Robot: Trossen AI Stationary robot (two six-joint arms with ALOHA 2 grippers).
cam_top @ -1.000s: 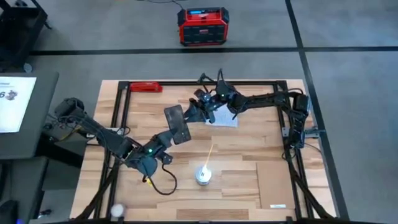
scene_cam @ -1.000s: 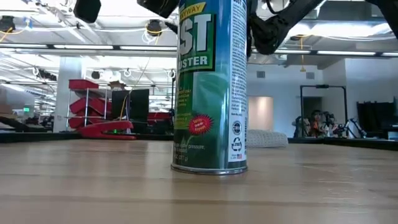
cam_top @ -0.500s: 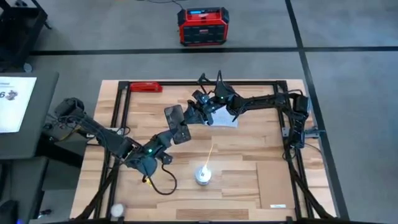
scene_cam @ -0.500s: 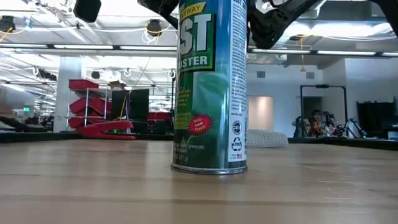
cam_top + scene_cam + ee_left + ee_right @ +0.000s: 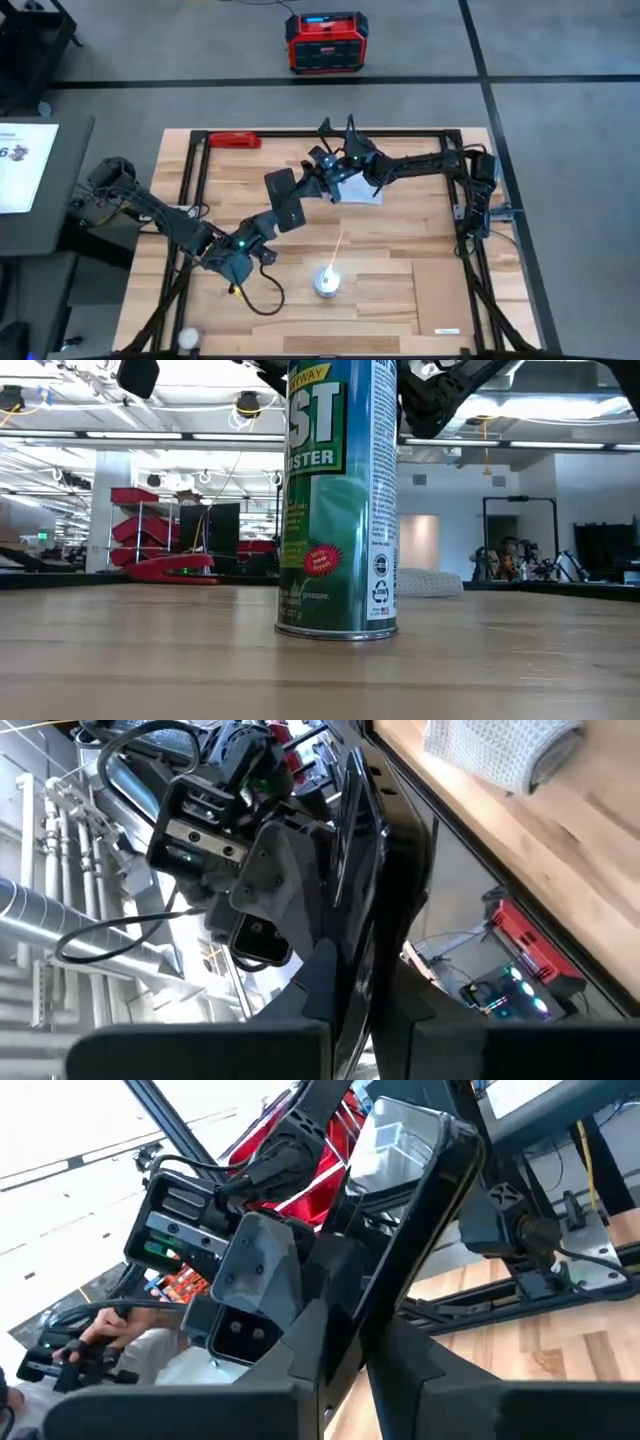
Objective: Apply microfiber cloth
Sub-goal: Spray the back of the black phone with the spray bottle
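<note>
Both grippers, left point(image 5: 283, 208) and right point(image 5: 312, 180), clamp the phone point(image 5: 283, 195) above the bench; the cloth point(image 5: 362, 190), limp and light, wants pinching at an edge.

Wooden table point(image 5: 400, 250), microfiber cloth point(image 5: 358, 189), green spray can point(image 5: 340, 500), red stapler point(image 5: 233, 141)

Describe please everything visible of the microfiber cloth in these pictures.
The microfiber cloth is a pale grey-blue piece of thin fabric with a fine woven texture, lying on the wooden table toward its far side. In the high view the right arm covers part of it. The low view shows it as a low, slightly bunched heap behind the green can. Neither tool visibly touches it.
</note>
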